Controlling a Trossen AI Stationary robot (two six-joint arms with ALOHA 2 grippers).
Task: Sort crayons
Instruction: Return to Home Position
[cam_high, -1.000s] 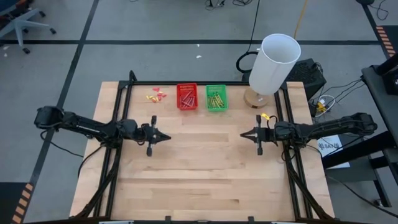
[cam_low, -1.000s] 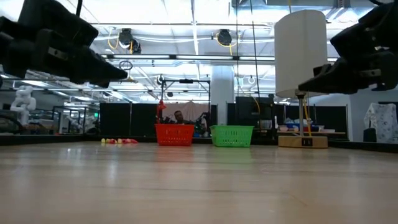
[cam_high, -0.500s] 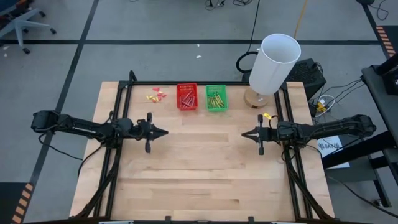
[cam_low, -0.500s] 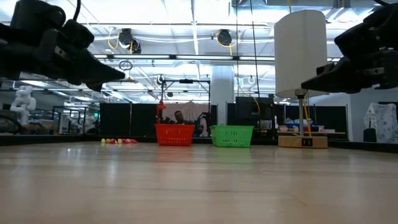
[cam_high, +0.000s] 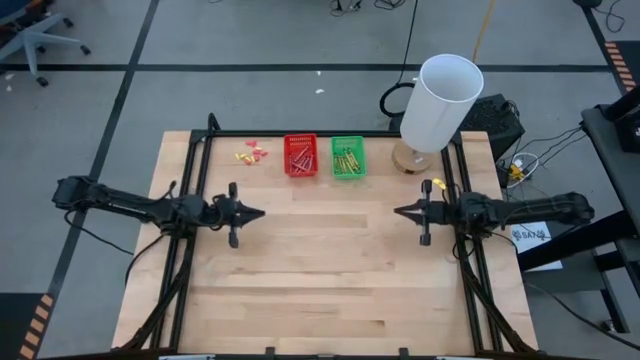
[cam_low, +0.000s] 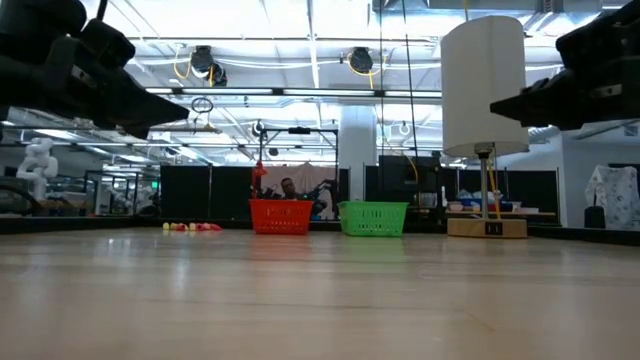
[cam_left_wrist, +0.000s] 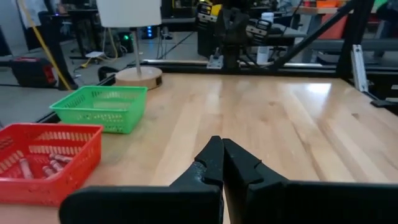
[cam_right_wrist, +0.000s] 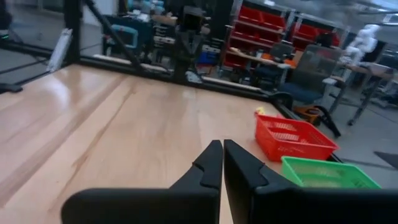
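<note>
Reddish-brown crayons lie in the red basket and yellow-green crayons in the green basket, both baskets standing at the table's far edge. My left gripper hovers shut above the table's left side, pointing level toward the right. My right gripper hovers shut above the right side, pointing level toward the left. Both hold nothing, as the left wrist view of my left gripper and the right wrist view of my right gripper show.
Small yellow and pink scraps lie left of the red basket. A white lamp on a round wooden base stands at the far right corner. A black frame runs along the table's edges. Bare wood stretches between the arms.
Both arms have drawn back, my left gripper toward the table's left edge and my right gripper toward the right edge, widening the gap between them. Both have stayed shut and clear of the table.
</note>
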